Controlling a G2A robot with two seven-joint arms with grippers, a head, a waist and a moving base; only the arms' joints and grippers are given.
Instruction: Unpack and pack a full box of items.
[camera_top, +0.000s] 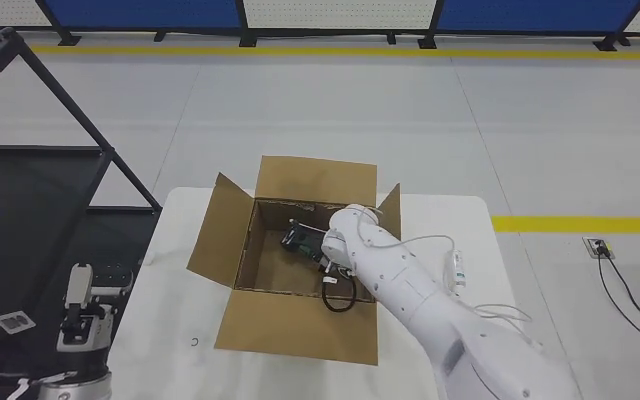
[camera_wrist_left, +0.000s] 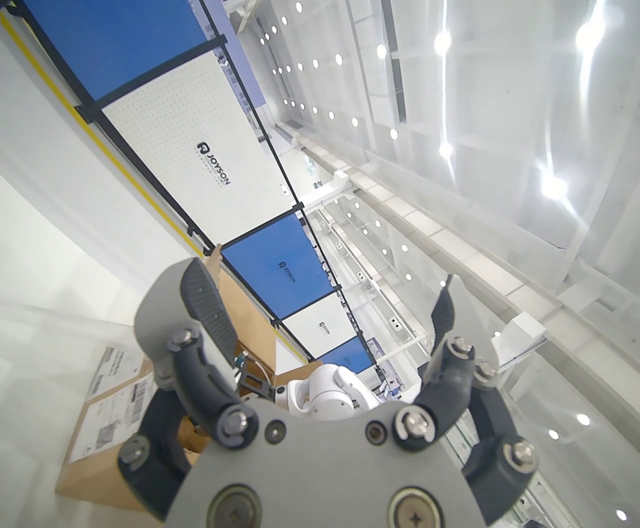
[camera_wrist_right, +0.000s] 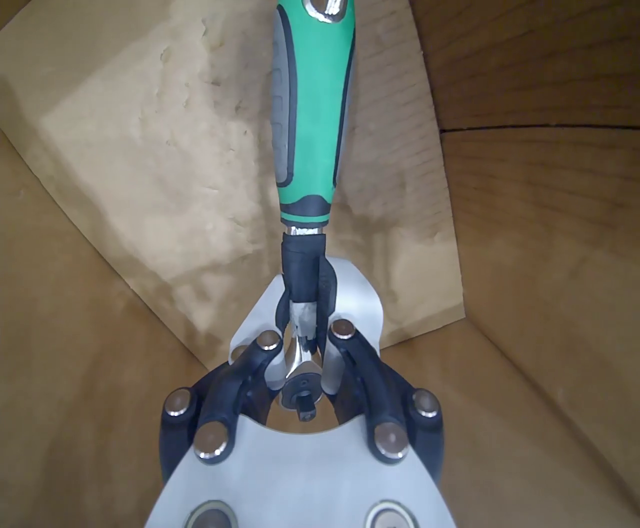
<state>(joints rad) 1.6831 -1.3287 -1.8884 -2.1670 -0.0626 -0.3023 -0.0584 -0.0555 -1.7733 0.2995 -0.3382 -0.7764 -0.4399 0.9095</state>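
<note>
**Right gripper pinches a wrench inside the open box**

The cardboard box (camera_top: 300, 335) stands in the middle of the white table (camera_top: 180, 350). Its four flaps are folded outward toward 12, 3, 6 and 9 o'clock. The right arm (camera_top: 420, 300) comes from 5 o'clock over the front wall and goes down into the box.

Inside, the right gripper (camera_wrist_right: 305, 280) is pressed together on the ratchet wrench (camera_wrist_right: 310, 110). Its fingers (camera_wrist_right: 300, 270) pinch the metal shank just under the green and grey handle. The wrench head sits back between the finger links. The handle points away from the wrist, above a pale sheet (camera_wrist_right: 150, 150) that lies on the box bottom. Whether the handle touches this sheet, I cannot tell. The brown walls of the box are near on every side of the gripper.

A black cable (camera_top: 340, 298) hangs in a loop from the right arm, over the front edge of the box.

The left gripper (camera_wrist_left: 325, 300) is at about 8 o'clock from the box, well apart from it, beside the table edge. It points up toward the lit ceiling (camera_wrist_left: 500, 100), with the fingers spread wide and nothing between them.

At 9 to 10 o'clock stands a dark metal frame (camera_top: 60, 190). The floor (camera_top: 400, 110) is light grey, with a yellow line (camera_top: 300, 50) at 12 o'clock. Behind it stands a row of blue and white panels (camera_top: 340, 12).
</note>
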